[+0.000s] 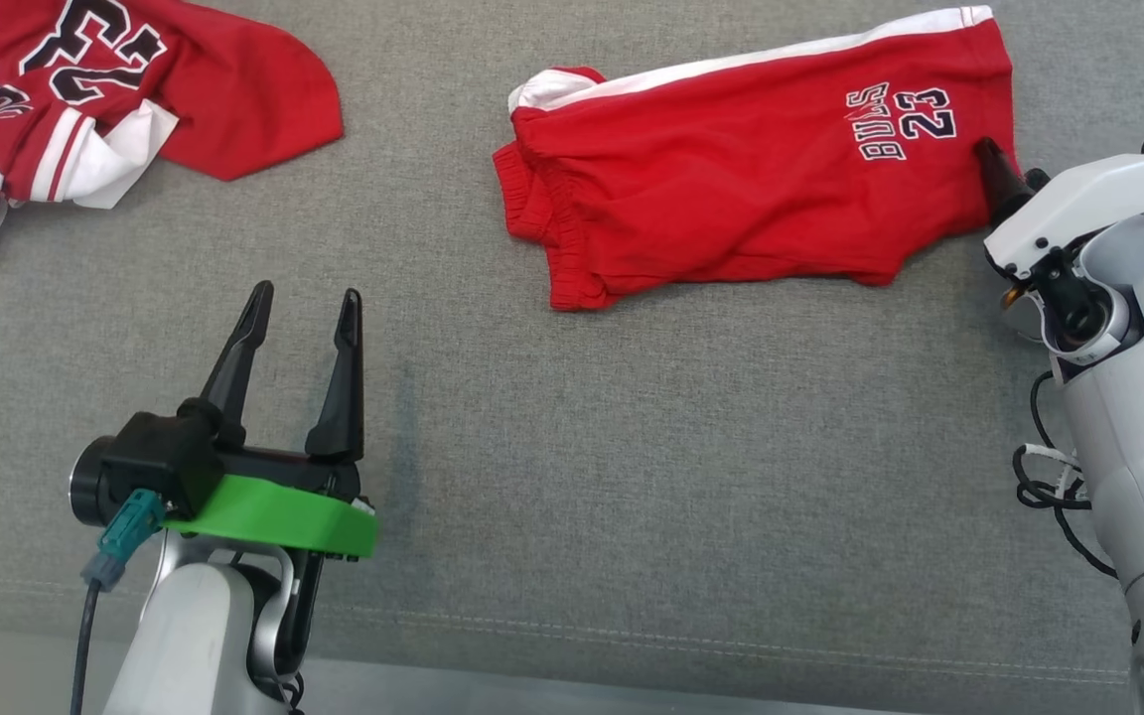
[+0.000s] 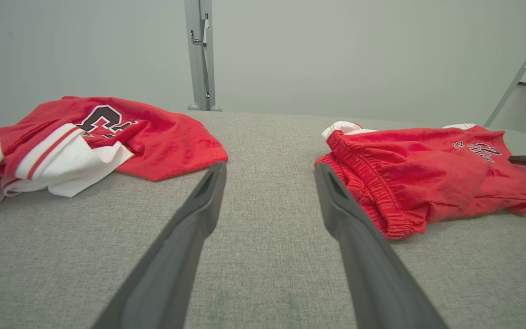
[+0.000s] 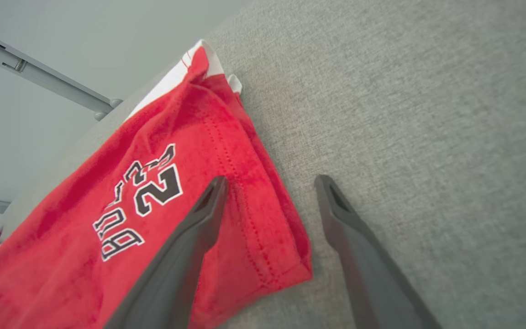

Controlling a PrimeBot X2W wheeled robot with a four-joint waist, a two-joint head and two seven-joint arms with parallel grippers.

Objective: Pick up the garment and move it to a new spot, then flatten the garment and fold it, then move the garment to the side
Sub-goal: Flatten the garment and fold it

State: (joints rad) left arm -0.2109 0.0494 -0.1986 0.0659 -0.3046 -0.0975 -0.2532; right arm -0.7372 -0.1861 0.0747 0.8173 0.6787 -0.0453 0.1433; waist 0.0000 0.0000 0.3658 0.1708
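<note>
Red Bulls shorts (image 1: 751, 189) lie far right on your grey fabric surface (image 1: 572, 447). Your right gripper (image 3: 270, 180), fingers spread, straddles their hem; your left gripper (image 1: 307, 292) is spread too, near left.

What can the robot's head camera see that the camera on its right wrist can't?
Of these two, the head view adds the left gripper, open, on its green mount, the shorts' stretchy waistband and a crumpled jersey; a red scrap at the wrist view's edge may be that jersey, I cannot tell. The right wrist view adds a grey metal bar and the hem's dotted stitching. Both share the red shorts marked BULLS 23, the grey cloth surface and the open right gripper.
</note>
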